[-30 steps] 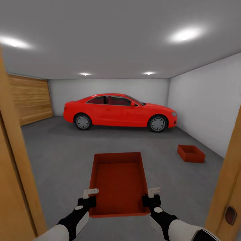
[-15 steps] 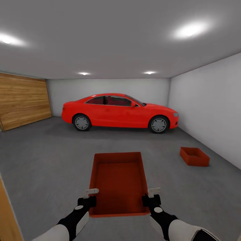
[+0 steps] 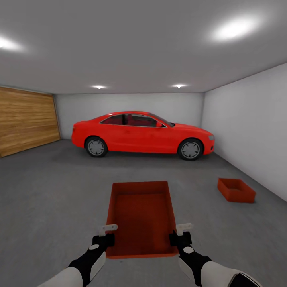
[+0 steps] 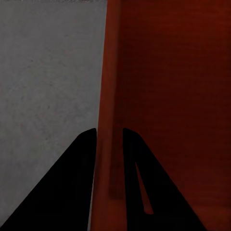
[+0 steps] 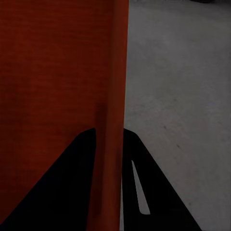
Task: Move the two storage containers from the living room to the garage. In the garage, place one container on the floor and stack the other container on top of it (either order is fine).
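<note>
Now I carry one storage container [image 3: 141,217] with the left pincer [image 3: 108,229] clamped on its left wall and the right pincer [image 3: 183,227] clamped on its right wall. I should keep it level and steer right toward the second container [image 3: 236,190], which sits on the dark grey floor [image 3: 52,191] by the pale wall [image 3: 247,127], ahead of the red car [image 3: 141,133].

One container [image 3: 141,215] held level, other [image 3: 236,190] on floor [image 3: 59,187]
</note>
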